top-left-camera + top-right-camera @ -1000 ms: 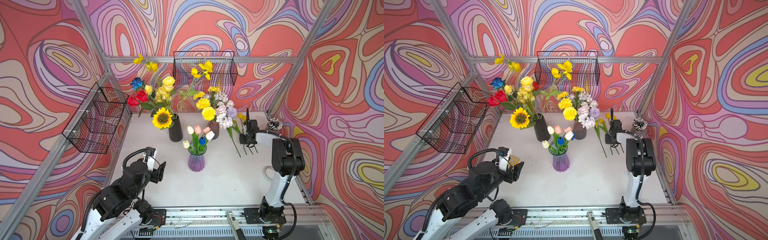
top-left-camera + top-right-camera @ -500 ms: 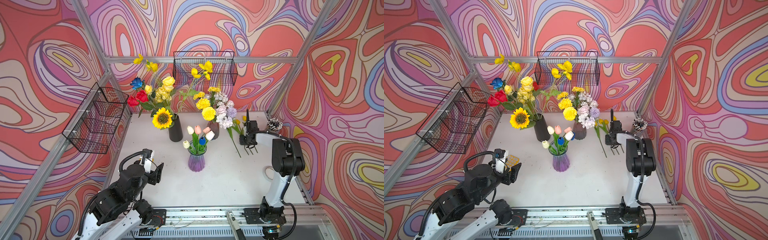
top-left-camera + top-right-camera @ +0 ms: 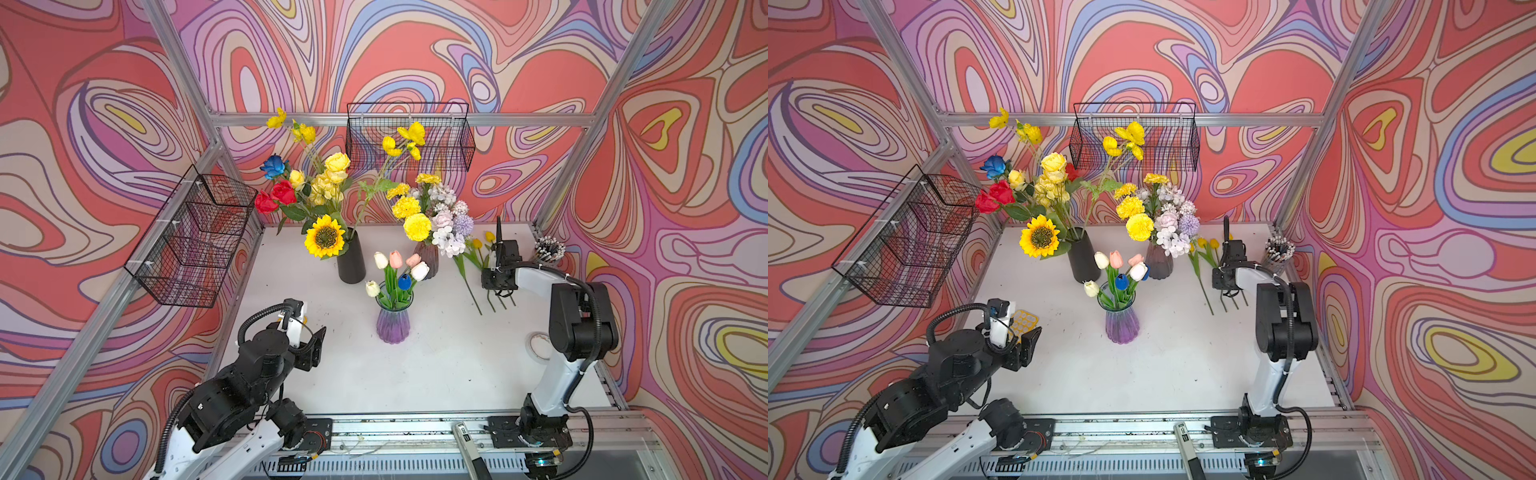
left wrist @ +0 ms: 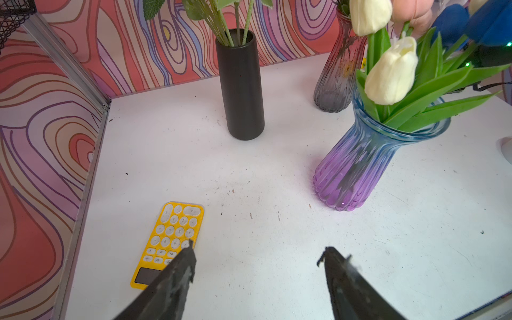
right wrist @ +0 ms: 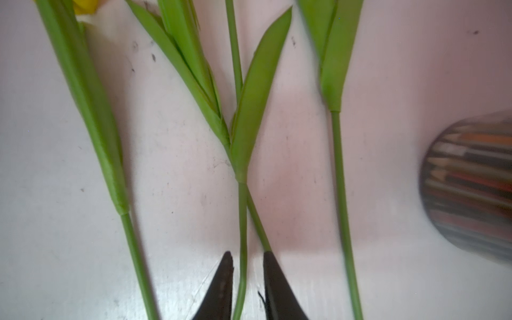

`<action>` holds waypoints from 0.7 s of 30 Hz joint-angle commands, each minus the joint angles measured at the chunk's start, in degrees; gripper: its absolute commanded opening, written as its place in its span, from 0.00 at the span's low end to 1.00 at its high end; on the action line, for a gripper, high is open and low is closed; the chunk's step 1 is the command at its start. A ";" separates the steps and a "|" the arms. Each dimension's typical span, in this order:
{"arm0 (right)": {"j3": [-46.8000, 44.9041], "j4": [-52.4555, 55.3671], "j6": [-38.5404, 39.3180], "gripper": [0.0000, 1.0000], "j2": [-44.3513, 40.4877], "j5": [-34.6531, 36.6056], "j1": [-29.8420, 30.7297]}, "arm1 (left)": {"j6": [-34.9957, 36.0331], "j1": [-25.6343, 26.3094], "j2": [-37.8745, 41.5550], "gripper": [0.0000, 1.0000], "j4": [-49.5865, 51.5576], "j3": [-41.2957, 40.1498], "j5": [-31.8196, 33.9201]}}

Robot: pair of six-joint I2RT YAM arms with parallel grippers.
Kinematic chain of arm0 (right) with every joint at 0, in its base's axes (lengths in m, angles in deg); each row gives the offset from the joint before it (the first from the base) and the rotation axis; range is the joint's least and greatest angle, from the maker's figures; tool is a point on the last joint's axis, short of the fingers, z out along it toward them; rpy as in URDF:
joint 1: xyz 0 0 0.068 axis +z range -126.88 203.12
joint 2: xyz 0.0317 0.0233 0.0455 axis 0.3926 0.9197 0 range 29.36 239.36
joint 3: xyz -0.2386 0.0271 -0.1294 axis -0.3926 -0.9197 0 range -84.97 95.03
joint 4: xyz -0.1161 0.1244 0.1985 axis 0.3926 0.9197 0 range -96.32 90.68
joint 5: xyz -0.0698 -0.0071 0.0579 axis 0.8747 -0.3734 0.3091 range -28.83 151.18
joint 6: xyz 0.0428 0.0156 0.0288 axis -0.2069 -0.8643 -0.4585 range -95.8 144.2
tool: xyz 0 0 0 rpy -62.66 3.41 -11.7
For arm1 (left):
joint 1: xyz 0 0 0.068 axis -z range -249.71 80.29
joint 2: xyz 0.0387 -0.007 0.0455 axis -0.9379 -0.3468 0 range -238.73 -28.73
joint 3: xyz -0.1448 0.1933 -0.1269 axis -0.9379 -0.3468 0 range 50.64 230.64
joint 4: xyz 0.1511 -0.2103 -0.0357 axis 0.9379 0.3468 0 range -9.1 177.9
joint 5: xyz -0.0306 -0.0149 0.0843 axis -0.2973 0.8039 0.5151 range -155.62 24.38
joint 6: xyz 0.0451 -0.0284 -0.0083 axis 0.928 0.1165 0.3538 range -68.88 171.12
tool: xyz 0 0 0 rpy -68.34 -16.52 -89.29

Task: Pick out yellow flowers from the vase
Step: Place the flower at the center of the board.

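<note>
Black left gripper (image 3: 316, 349) at lower left hangs spread wide, empty. Mid-frame, the purple vase (image 3: 392, 322) shows no yellow blooms. At right, I'd say the right gripper (image 5: 247, 252) should open wider, then lift straight, lest it drag anything; its jaws stand slightly parted, one stem (image 5: 243, 219) of the laid-out yellow tulips (image 3: 478, 243) loose between them

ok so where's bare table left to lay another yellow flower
Widest free patch: table between the purple vase and the front rail. Smaller: between black vase and calculator. Crowded back right: yellow tulips, pencil cup, right end effector.
</note>
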 commanded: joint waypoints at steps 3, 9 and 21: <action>-0.64 0.89 0.21 0.25 -5.18 0.54 -0.18 | -0.71 -0.31 -0.29 0.77 0.08 0.62 1.12; -3.14 1.11 -0.22 0.31 -12.74 0.88 -0.23 | -0.67 -0.31 -0.64 0.77 -1.05 -0.16 0.99; -6.46 1.26 -1.07 0.34 -24.41 -7.12 -0.12 | 0.14 -0.31 -1.97 0.78 -3.82 -1.51 0.85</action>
